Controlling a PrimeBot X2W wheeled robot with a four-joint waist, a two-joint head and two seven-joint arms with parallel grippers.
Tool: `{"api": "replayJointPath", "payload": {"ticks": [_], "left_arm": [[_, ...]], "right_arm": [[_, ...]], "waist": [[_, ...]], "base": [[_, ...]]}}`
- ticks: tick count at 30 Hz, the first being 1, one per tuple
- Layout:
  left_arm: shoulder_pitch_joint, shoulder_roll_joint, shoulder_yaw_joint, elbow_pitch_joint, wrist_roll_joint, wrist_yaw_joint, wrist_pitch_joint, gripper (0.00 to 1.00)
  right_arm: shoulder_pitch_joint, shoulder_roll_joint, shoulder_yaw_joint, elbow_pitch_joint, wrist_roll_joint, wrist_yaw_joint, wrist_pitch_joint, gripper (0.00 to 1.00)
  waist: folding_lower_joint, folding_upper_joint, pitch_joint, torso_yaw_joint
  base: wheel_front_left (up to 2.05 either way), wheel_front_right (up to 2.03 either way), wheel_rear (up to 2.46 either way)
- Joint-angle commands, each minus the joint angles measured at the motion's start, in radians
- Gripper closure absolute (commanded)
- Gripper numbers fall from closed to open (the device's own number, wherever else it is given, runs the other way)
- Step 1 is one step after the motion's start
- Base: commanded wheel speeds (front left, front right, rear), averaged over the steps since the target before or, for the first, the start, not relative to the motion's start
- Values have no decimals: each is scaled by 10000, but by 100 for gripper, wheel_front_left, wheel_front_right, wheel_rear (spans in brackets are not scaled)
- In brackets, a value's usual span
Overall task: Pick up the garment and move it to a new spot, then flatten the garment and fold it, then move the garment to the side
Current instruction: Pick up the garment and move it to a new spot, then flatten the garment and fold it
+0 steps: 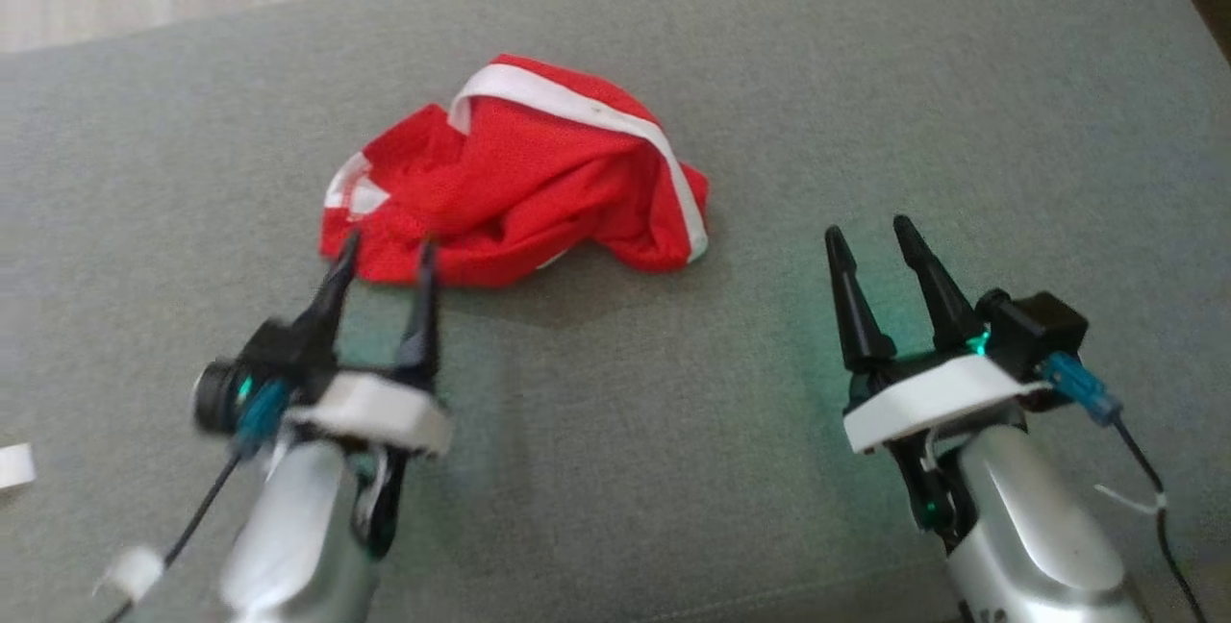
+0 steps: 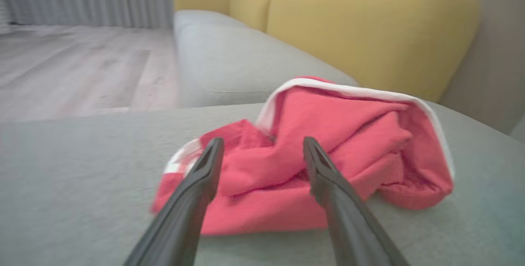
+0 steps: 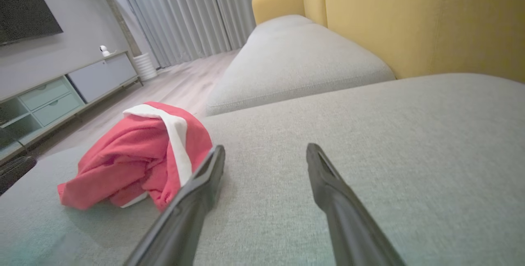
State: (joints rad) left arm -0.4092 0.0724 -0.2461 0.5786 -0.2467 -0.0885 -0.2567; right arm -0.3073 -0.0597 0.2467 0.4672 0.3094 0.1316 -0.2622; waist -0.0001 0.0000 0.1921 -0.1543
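Observation:
The garment [image 1: 519, 183] is a red mesh piece with white trim, lying crumpled in a heap on the grey sofa cushion [image 1: 866, 123]. My left gripper [image 1: 389, 248] stands open right at its near edge, with nothing between the fingertips. Seen from the left wrist, the garment [image 2: 320, 151] bulges just beyond the two spread fingers of that gripper [image 2: 262, 147]. My right gripper [image 1: 870, 231] is open over bare cushion, well to the right of the heap. From the right wrist, the garment [image 3: 135, 163] lies left of the open right gripper [image 3: 264, 149].
Yellow backrests [image 2: 369, 24] rise behind the grey seat, and a second grey cushion [image 3: 295, 52] adjoins it. Wooden floor [image 2: 74, 69] lies past the seat's far edge. A low TV cabinet [image 3: 61, 89] stands against the wall.

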Motion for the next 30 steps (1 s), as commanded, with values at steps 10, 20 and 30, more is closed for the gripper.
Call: {"api": "replayJointPath", "payload": {"ticks": [10, 20, 30], "left_arm": [[2623, 30, 2408, -1832, 522, 394, -51, 0], [3986, -199, 3189, -2373, 923, 142, -51, 0], [3450, -219, 2297, -2190, 450, 96, -51, 0]], "right_arm": [[626, 95, -56, -151, -115, -9, 4, 0], [1033, 95, -86, 99, -200, -9, 4, 0], [8, 95, -405, 963, -748, -9, 4, 0]], "waist": [[1, 0, -996, 1010], [1, 0, -1249, 1426], [1, 0, -528, 2440]], "base": [[0, 0, 0], [0, 0, 0], [0, 0, 0]]}}
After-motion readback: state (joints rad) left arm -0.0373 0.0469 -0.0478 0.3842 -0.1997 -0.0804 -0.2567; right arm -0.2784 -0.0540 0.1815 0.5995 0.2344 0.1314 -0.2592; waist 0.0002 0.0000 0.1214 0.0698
